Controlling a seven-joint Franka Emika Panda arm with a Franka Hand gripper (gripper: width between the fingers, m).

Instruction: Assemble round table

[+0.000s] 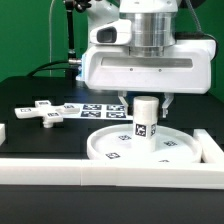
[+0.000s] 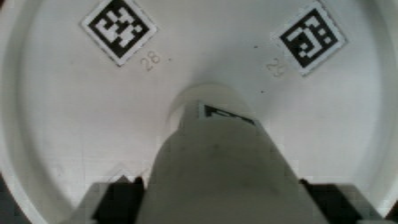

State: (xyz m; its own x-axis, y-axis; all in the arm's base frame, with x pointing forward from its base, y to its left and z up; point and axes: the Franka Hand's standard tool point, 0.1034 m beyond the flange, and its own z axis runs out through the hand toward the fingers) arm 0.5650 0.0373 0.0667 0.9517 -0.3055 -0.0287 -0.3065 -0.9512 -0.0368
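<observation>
The large rimmed round disc lies flat on the black table, tags facing up. The short cylindrical post stands upright on the disc's middle, a tag on its side. My gripper is shut on the post's upper part, one finger on each side. In the wrist view the post runs down between the dark fingers onto the disc, with two square tags beyond it. The small cross-shaped foot lies loose on the table toward the exterior view's left.
The marker board lies flat behind the disc. Long white straight edge rails run along the front and at both sides of the work area.
</observation>
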